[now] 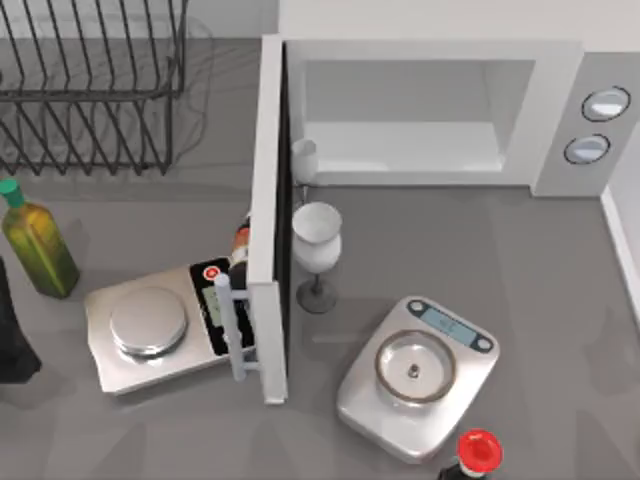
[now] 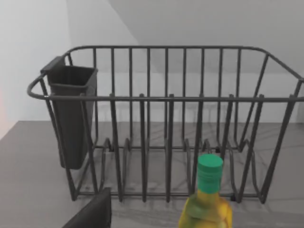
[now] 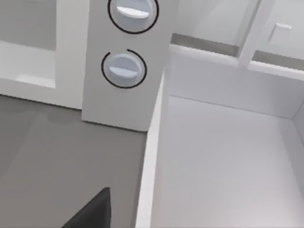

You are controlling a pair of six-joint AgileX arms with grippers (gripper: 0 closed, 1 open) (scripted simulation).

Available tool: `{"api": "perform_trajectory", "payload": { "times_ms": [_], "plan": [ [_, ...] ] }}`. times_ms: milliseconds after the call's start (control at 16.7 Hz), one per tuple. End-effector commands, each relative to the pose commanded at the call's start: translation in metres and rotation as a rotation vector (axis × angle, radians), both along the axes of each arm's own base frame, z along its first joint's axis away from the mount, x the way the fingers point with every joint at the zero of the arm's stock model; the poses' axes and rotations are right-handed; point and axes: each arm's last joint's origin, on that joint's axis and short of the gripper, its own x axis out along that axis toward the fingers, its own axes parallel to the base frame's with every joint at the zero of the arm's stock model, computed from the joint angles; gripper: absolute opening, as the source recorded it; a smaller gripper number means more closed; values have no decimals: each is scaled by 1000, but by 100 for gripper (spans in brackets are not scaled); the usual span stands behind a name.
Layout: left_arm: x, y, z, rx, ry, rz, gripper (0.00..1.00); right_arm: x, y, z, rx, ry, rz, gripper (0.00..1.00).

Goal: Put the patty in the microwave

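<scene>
Pincer state: cannot tell for either arm; white microwave (image 1: 420,110) stands open, pale cavity, grey knobs (image 1: 597,125)

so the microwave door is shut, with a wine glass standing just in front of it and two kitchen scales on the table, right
Not quite: the microwave door is swung wide open, not shut, and the top view shows its pale cavity exposed. The rest holds: a wine glass stands in front of the oven, beside the open door, with one scale on the door's left and the other scale on its right.
</scene>
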Motion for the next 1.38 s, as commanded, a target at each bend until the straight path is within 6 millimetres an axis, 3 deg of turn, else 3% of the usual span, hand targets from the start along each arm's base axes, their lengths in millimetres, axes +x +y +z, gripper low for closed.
{"api": "perform_trajectory", "payload": {
  "times_ms": [480, 660, 960, 1380],
  "plan": [
    [0, 0, 0, 0, 0, 0, 100, 47, 7, 0, -390, 837, 328, 100],
    [0, 0, 0, 0, 0, 0, 100, 66, 10, -3, -474, 1058, 492, 100],
    [0, 0, 0, 0, 0, 0, 100, 84, 14, -4, -532, 1214, 651, 100],
    [0, 0, 0, 0, 0, 0, 100, 84, 13, -8, -531, 1219, 653, 100]
  ]
}}
